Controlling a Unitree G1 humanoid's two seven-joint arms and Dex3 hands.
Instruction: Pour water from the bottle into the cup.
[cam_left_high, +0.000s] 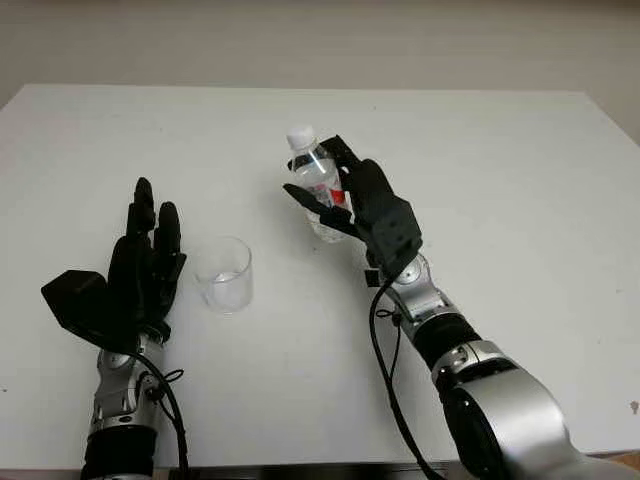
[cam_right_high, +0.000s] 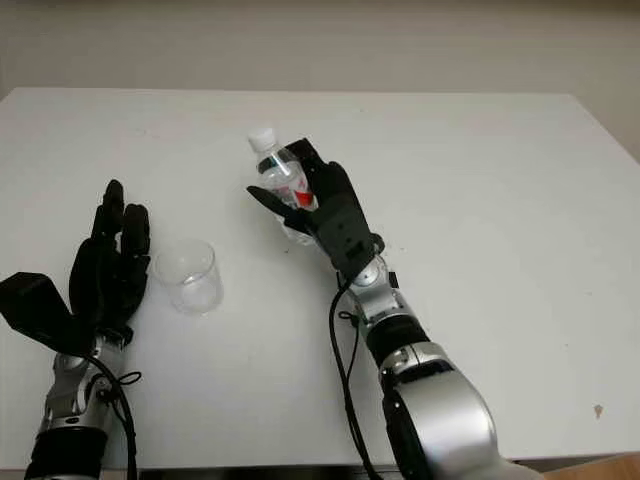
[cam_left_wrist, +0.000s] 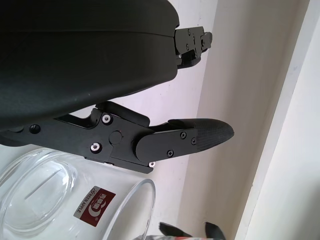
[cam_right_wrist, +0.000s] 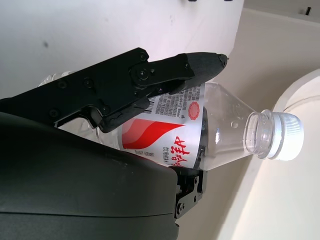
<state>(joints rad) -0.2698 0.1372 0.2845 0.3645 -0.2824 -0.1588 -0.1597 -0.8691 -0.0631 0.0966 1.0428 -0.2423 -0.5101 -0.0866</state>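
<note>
The fingers (cam_left_high: 318, 205) of the right hand (cam_left_high: 365, 205) are seen wrapped around the bottle (cam_left_high: 315, 180) in the left eye view, where it is held near the middle of the white desk (cam_left_high: 500, 180), tilted slightly toward the left, its white cap (cam_left_high: 300, 134) still on. The cup (cam_left_high: 224, 274), clear glass, is seen upright on the desk just beside the left hand (cam_left_high: 140, 270), which is open and holds nothing. In the left wrist view, the cup's rim and a red label on its wall (cam_left_wrist: 95, 207) are seen close under a black finger (cam_left_wrist: 200, 136). In the right wrist view, the bottle's red and white label (cam_right_wrist: 165, 135) is seen clamped between the black fingers (cam_right_wrist: 170, 70) and the palm shell.
</note>
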